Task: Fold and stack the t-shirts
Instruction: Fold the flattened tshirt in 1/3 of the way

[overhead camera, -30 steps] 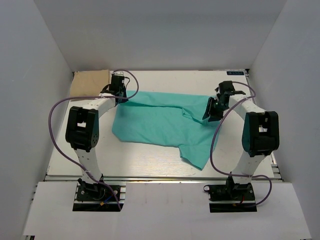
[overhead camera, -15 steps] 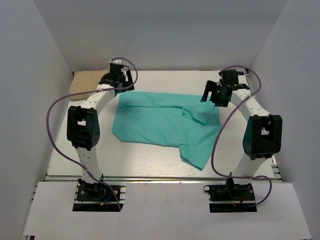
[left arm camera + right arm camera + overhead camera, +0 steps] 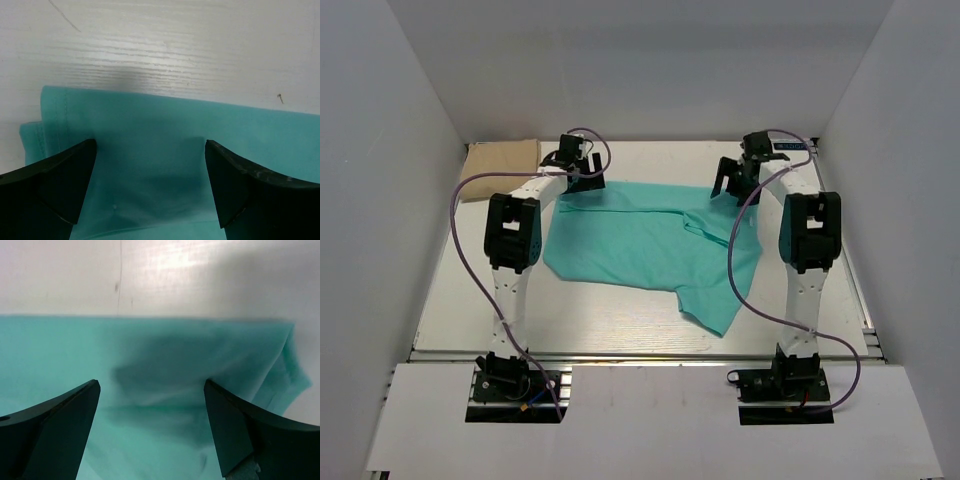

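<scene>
**Both grippers spread wide over the far edge of the teal-green t-shirt**

At the near edge, the left arm base [image 3: 510,385] and the right arm base [image 3: 785,388] sit side by side in front of the table [image 3: 570,325]. Beyond a bare strip of tabletop, the teal-green t-shirt [image 3: 630,245] lies flat across the middle. One flap reaches toward the near right, and a folded-over layer rests on its right part. Its far edge runs straight from left to right between the two wrists.

The left gripper [image 3: 584,176] hangs over the shirt's far-left corner. In the left wrist view its fingers [image 3: 50,185] stand released and far apart, with nothing between them. Smooth teal cloth lies below, a hemmed corner shows at the left, and bare table lies beyond.

The right gripper [image 3: 728,183] hangs over the far-right corner. In the right wrist view its fingers [image 3: 260,435] are equally spread and hold nothing. Shadowed cloth lies below them, with a rumpled edge at the right. Whether either gripper's fingertips touch the cloth cannot be told.

Farthest back, the tan-beige t-shirt [image 3: 502,166] lies as a compact rectangle in the table's far-left corner, apart from the teal one.
</scene>
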